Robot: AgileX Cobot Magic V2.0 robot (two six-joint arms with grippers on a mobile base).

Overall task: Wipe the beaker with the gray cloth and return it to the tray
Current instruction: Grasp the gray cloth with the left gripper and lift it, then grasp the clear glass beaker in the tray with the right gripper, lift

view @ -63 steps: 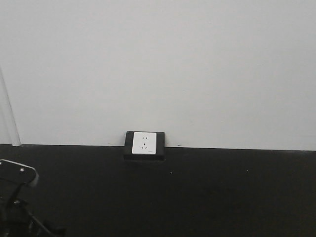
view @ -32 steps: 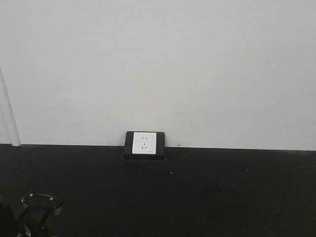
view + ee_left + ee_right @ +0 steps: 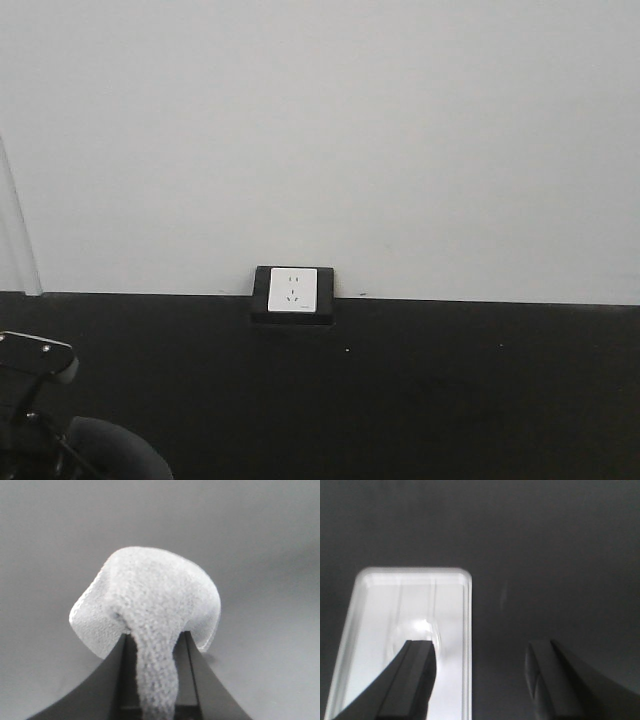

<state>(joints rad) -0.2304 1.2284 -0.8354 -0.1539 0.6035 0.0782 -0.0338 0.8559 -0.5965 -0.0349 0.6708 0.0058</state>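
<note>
White wall [image 3: 320, 130] rises behind a black desk [image 3: 450, 400]. At the desk's far edge, against the wall, sits a white socket [image 3: 292, 290] in a black frame.

The tray [image 3: 466, 630], silvery with a low rim and rounded corners, lies on the dark desk in the right wrist view; no desk edge shows there, so its place on the desk cannot be told. Inside it is a bright oval glint [image 3: 420, 628] with a faint rounded outline around it; what that belongs to cannot be told. The right hand [image 3: 480, 680] hangs above with its fingers wide apart and nothing between them. One finger is over the tray's interior and the other is over bare desk beside the tray.

The left hand [image 3: 157, 640] is clamped on the gray cloth [image 3: 150, 595]. A narrow strip of it runs down between the two black fingers, and a thick rounded fold bulges out past the tips.

In the front view, a grey-capped arm segment [image 3: 35, 358] shows over the left side of the desk toward its near edge. Half a second ago it sat lower and further from the left edge; now it is back about where it was a second ago. Below it a dark rounded bulk [image 3: 115, 452] has come into view. The socket has not moved.
</note>
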